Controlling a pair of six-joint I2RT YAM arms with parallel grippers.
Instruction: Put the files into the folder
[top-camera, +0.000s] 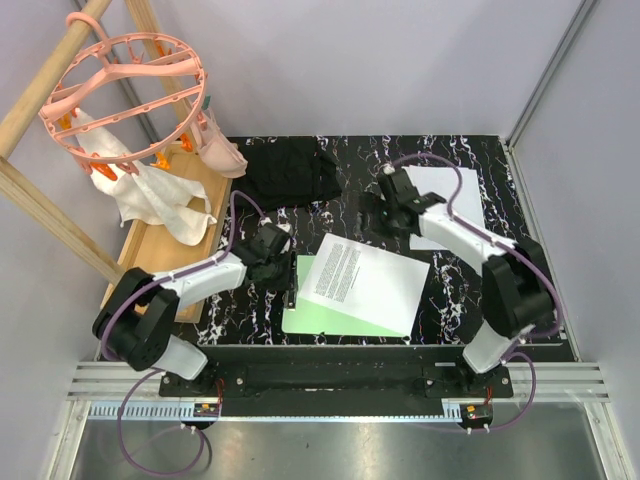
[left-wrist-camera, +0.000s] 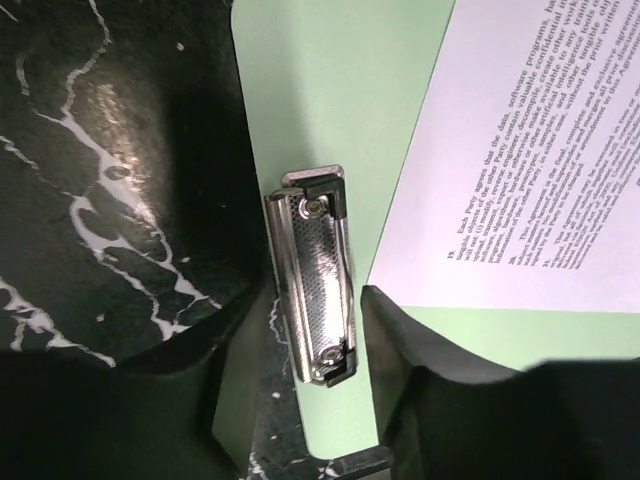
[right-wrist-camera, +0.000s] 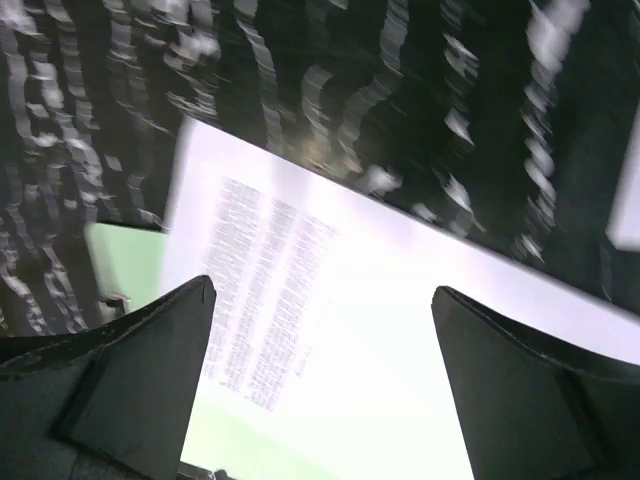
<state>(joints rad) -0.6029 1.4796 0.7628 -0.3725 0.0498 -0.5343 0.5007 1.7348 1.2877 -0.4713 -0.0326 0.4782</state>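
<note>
At table centre, the folder (top-camera: 322, 319), a flat, smooth light-green board with rounded corners, lies on the black white-veined tabletop (top-camera: 455, 300). A printed file (top-camera: 362, 280), thin white paper with dense black text, rests askew on it, overhanging its right edge. The left gripper (left-wrist-camera: 310, 330) points down with its fingers spread, straddling the bright metal clip (left-wrist-camera: 318, 275) at the folder's left edge without clasping it. The right gripper (right-wrist-camera: 322, 290), fingers parted and empty, hovers above the file; its view is blurred. Blank files (top-camera: 462, 190) lie under the right arm.
</note>
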